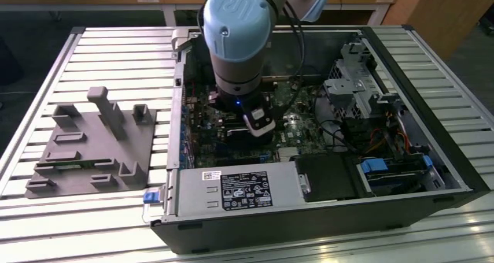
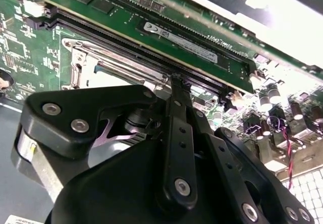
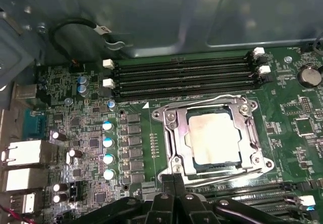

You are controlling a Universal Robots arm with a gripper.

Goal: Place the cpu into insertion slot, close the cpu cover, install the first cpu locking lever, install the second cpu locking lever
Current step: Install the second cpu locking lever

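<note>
In the first wrist view the cpu [image 3: 212, 139], a square chip with a pale grey top, lies in the insertion slot [image 3: 263, 159] on the green board. The silver cpu cover [image 3: 180, 138] lies flat around it, and the chip shows through its window. A thin wire lever [image 3: 212, 101] runs along one side of the socket. My gripper [image 3: 173, 178] is shut with nothing between its fingers, its tips at the socket's edge. The second wrist view shows the gripper [image 2: 176, 85] just beside the socket's metal frame [image 2: 101, 65]. In the exterior view the gripper [image 1: 258, 129] reaches down into the open computer case.
Long black memory slots [image 3: 181, 75] run beside the socket, and a memory stick [image 2: 181, 40] stands close to the fingers. Capacitors [image 3: 107, 143] line the board. The power supply [image 1: 239, 191], drive cage [image 1: 355, 84] and case walls hem the arm in. A grey fixture [image 1: 92, 141] sits on the table at the exterior view's left.
</note>
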